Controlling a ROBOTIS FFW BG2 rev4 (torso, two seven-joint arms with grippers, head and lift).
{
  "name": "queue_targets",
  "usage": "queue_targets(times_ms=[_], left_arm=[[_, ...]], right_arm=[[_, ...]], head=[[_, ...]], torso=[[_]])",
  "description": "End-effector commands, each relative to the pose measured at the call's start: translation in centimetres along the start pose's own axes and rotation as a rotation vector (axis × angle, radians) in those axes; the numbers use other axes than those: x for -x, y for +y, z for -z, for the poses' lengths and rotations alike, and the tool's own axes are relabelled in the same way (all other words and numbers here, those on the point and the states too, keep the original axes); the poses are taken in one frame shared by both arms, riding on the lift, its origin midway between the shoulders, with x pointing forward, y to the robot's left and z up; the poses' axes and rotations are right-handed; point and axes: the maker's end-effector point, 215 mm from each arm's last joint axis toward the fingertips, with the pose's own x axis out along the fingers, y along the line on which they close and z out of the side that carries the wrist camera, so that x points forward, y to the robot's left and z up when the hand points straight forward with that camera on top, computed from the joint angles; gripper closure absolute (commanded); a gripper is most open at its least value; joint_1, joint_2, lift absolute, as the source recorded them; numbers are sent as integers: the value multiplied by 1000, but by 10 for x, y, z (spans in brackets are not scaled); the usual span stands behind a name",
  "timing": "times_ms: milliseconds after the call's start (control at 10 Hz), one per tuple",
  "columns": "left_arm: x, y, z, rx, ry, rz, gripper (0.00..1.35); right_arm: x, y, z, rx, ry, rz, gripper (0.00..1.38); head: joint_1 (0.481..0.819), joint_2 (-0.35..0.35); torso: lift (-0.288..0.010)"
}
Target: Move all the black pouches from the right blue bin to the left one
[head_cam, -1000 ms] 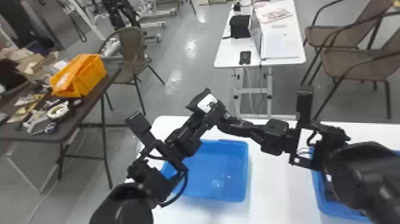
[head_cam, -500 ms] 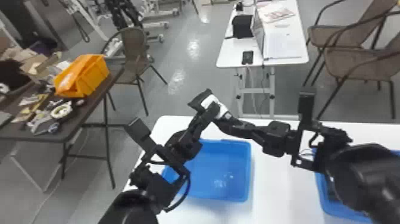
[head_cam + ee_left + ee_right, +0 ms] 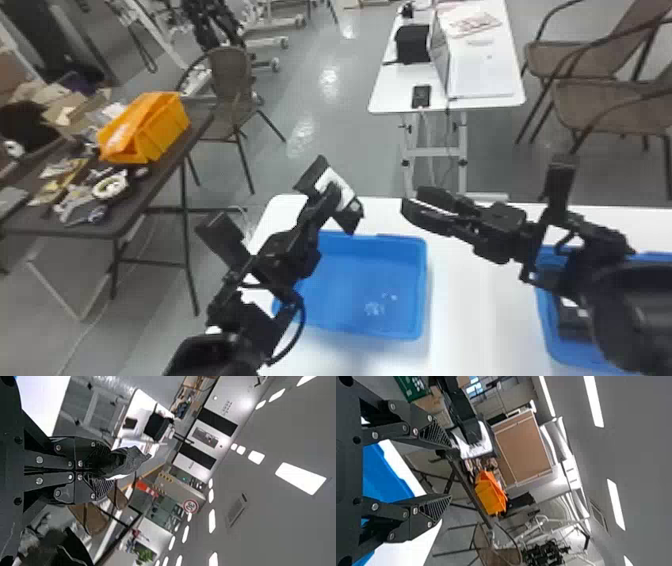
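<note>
A black pouch (image 3: 341, 189) with a white label is up in the air, tilted, near the far rim of the left blue bin (image 3: 345, 290); I can't tell from where I stand whether it is truly above the opening. The left gripper (image 3: 109, 469) has it clamped between its fingers. The right gripper (image 3: 451, 472) has its fingers spread with nothing between them, and it points towards the pouch with a gap between the two.

As for progress, this pouch is out of a bin and on the carrying side, but not delivered. The visible floor of the left bin has only small pale marks, no pouch, though the left arm hides part of it, so nothing looks finished there yet. In the right blue bin (image 3: 549, 330), partly covered by the right arm, lie dark items (image 3: 572, 322) with a white patch among them; they look like more pouches, and I can't count them. So the job seems near its start: this one needs lowering and letting go, then the others need fetching. Released this high and tilted, it could land on the rim.

Both bins sit on a white table (image 3: 465, 310). Beyond stand a dark table (image 3: 125, 220) with an orange bin (image 3: 165, 125), and wicker-look chairs (image 3: 232, 75).
</note>
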Motion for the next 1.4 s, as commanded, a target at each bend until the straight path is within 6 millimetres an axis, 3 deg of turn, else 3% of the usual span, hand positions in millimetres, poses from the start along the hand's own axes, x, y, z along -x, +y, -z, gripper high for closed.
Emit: queue_targets(times_ms=[0,200,300,600,800,900,1000,1300], left_arm=[[18,38,26,-162,59,-85,1217],[29,61,60,-370,165,-119,1217],[31,63,80,-392,201,-111,1217],[16,50,108,-468,260,-11,1168],[12,47,81,-492,170,-18,94],[14,46,65,-492,117,-23,-2],[18,41,53,-453,62,-27,96],[46,45,7,-390,-31,-67,94]], right_arm=[[35,-28,-3,58,-3,116,107],[82,-51,-6,51,-80,247,131],[92,-57,-5,48,-85,285,131],[96,-61,5,34,-59,311,133],[115,-73,2,99,-33,410,133],[136,-83,8,130,5,497,133],[163,-95,23,108,19,580,133],[238,-110,76,40,92,736,133]], head=[[695,301],[695,282],[695,259],[695,207],[695,188],[695,178],[695,169],[695,116]], torso=[[0],[0],[0],[0],[0],[0],[0],[0]])
